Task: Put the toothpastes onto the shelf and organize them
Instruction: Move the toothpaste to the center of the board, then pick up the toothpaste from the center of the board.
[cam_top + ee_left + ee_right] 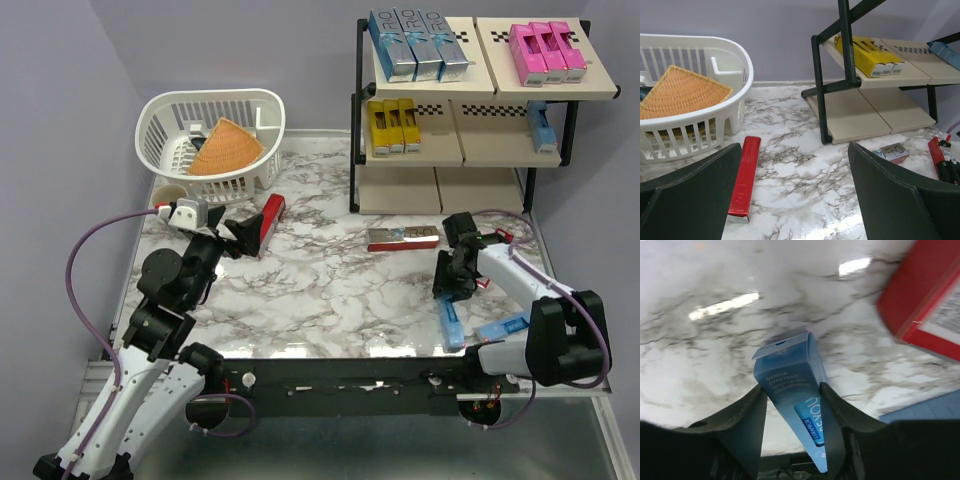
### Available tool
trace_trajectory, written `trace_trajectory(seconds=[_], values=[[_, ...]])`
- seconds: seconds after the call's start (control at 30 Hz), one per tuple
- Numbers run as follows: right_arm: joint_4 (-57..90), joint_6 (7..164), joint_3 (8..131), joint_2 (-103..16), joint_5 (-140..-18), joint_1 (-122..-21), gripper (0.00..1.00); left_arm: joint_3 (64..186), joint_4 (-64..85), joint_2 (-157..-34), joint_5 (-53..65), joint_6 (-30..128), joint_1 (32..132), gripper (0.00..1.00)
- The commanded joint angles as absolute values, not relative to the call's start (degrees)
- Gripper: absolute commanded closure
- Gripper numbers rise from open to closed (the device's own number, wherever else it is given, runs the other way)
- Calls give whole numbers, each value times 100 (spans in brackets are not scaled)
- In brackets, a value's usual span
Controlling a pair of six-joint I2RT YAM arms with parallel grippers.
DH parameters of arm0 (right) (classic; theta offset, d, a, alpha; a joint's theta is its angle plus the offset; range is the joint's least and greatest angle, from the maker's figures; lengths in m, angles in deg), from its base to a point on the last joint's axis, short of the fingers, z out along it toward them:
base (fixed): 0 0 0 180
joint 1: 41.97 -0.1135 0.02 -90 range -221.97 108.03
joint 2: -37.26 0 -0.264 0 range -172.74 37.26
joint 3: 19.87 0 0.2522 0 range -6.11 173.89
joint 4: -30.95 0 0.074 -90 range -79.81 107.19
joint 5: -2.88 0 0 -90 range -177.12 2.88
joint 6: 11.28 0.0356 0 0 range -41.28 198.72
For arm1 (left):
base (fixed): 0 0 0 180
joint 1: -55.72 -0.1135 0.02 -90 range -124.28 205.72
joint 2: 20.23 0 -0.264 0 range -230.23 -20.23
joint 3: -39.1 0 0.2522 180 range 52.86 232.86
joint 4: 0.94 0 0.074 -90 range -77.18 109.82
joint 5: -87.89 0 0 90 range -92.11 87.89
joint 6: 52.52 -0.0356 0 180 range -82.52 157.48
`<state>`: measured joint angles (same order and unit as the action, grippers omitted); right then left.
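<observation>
a marbled tabletop (320, 290) carries a three-tier shelf (490, 140) at the back right and a white basket (210, 130) at the back left. on the shelf, silver-blue cartons (418, 45) and pink cartons (547, 52) lie on the top tier. yellow cartons (393, 125) and one blue carton (542, 125) lie on the middle tier.

near the front right edge, the right end effector (792, 389) is grasping a light blue toothpaste carton (790, 370), with a finger pressed on each long side. the grip looks to sit near one end, so the far end may droop. it would be wise to confirm a firm, square hold, lift straight up clear of the second light blue carton (503, 329) just beside it, then carry it level to the blue one on the middle tier and lay it parallel.

the left end effector (795, 147) is released, its fingers spread wide, facing a red carton (744, 177) lying flat beside the basket.
</observation>
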<state>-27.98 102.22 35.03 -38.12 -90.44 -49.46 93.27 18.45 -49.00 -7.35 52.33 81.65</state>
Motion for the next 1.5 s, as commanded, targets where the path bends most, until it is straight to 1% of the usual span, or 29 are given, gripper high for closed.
trace_trajectory(seconds=[0.0, 0.03, 0.1, 0.13, 0.2, 0.23, 0.27, 0.33, 0.4, 0.5, 0.53, 0.57, 0.63, 0.67, 0.7, 0.73, 0.8, 0.83, 0.9, 0.93, 1.0, 1.07, 1.17, 1.3, 1.47], values=[[-2457, 10788, 3790, -4228, -8888, -5769, 51, 9285, 1783, -4932, -580, 5250, 8130, 1], [-2430, 10850, 3896, -4411, -8897, -6049, 51, 9277, 1783, -4940, -598, 5250, 8130, 1], [-2351, 11052, 4142, -4623, -8950, -6384, 56, 9277, 1792, -4949, -598, 5233, 8130, 1], [-2316, 11123, 4422, -4876, -8958, -6716, 59, 9268, 1775, -4949, -607, 5224, 8130, 1], [-2193, 11298, 4731, -5193, -8923, -7052, 59, 9268, 1783, -4958, -651, 5198, 8130, 1], [-2166, 11343, 5133, -5352, -8949, -7393, 59, 9268, 1792, -4958, -686, 5206, 8130, 1], [-2157, 11387, 5346, -5701, -9037, -7544, 59, 9268, 1792, -4967, -677, 5189, 8130, 1], [-2149, 11475, 5794, -6029, -9073, -7921, 59, 9259, 1801, -4984, -712, 5180, 8130, 1], [-2000, 11493, 6287, -6460, -8950, -8072, 59, 9259, 1801, -5002, -729, 5154, 8121, 1], [-1701, 11458, 6560, -6697, -9020, -8327, 52, 9241, 1783, -5019, -774, 5119, 8121, 1], [-1587, 11397, 6535, -6672, -9081, -8467, 45, 9224, 1801, -5028, -782, 5110, 8121, 1], [-1334, 11318, 6482, -6628, -9134, -8529, 41, 9232, 1792, -5020, -774, 5092, 8121, 1], [-1017, 11142, 6044, -6278, -9213, -8713, 34, 9215, 1766, -5046, -783, 5092, 8121, 1], [-615, 11106, 5833, -6059, -9370, -8784, 31, 9215, 1774, -5046, -783, 5084, 8121, 1], [-393, 11002, 5274, -5848, -9450, -8855, 29, 9224, 1766, -5063, -774, 5083, 8121, 1], [-165, 10922, 5016, -5367, -9494, -9012, 24, 9224, 1757, -5081, -756, 5075, 8112, 1], [442, 10729, 4454, -4925, -9530, -9145, 21, 9224, 1748, -5107, -721, 5083, 8103, 1], [627, 10684, 3912, -4488, -9512, -9241, 20, 9198, 1722, -5116, -695, 5075, 8077, 1], [1163, 10614, 3382, -4073, -9573, -9329, 19, 9197, 1704, -5160, -668, 5083, 8068, 1], [1330, 10605, 2831, -3887, -9643, -9408, 19, 9189, 1687, -5169, -660, 5083, 8068, 1], [1718, 10596, 2353, -3299, -9811, -9479, 19, 9180, 1660, -5213, -642, 5066, 8051, 1], [2165, 10561, 1800, -2799, -9846, -9584, 16, 9171, 1660, -5265, -616, 5075, 8033, 1], [2456, 10587, 1394, -2463, -9925, -9751, 13, 9171, 1643, -5327, -572, 5075, 8033, 1], [2641, 10701, 910, -2199, -10503, -10102, 13, 9153, 1643, -5389, -545, 5066, 8024, 1], [2765, 10824, 769, -2321, -10830, -10576, 17, 9136, 1634, -5468, -554, 5048, 8024, 1]])
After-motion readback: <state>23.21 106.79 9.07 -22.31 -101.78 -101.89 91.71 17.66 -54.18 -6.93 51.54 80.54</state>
